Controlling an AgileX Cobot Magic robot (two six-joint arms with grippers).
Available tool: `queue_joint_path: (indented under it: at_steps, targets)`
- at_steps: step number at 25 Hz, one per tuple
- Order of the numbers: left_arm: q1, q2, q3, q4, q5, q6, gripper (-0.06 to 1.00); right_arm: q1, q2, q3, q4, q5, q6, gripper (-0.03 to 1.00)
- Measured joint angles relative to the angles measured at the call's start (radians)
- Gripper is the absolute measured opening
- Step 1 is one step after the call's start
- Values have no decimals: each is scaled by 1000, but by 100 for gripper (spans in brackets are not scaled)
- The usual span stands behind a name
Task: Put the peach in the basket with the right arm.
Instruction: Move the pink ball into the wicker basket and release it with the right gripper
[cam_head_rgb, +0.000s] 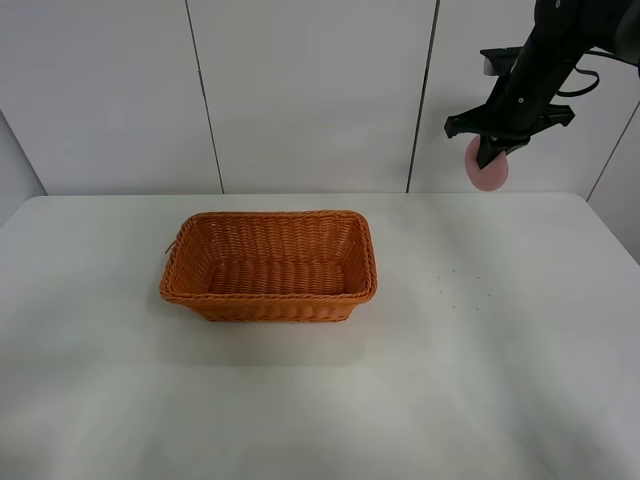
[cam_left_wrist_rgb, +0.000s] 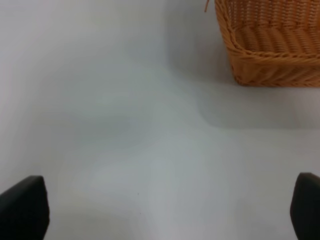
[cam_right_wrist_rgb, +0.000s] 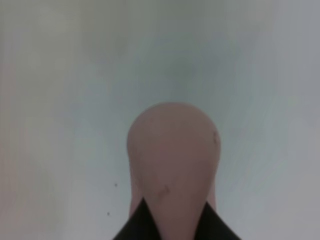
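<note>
The pink peach hangs high in the air at the upper right, held by my right gripper, which is shut on it. The right wrist view shows the peach up close, with the black fingertips clamped on its near end. The orange-brown wicker basket sits on the table to the left of and below the peach, with nothing inside it. My left gripper is open above bare table, its two dark fingertips far apart, with a corner of the basket ahead of it.
The white table spreads around the basket. Its back edge meets a white panelled wall, and the right arm reaches down from the upper right corner.
</note>
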Motion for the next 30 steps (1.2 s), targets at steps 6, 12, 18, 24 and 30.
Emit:
queue_joint_path:
  at_steps: [6, 12, 18, 24, 30]
  targets:
    - [0, 0, 0, 0, 0, 0, 99, 104, 0, -5, 0, 5, 0, 0]
    - [0, 0, 0, 0, 0, 0, 99, 305, 0, -5, 0, 5, 0, 0]
    - [0, 0, 0, 0, 0, 0, 99, 474, 4, -5, 7, 8, 0, 0]
    - [0, 0, 0, 0, 0, 0, 99, 546, 78, -5, 13, -46, 0, 0]
    - [0, 0, 0, 0, 0, 0, 99, 546, 225, -5, 21, -169, 40, 0]
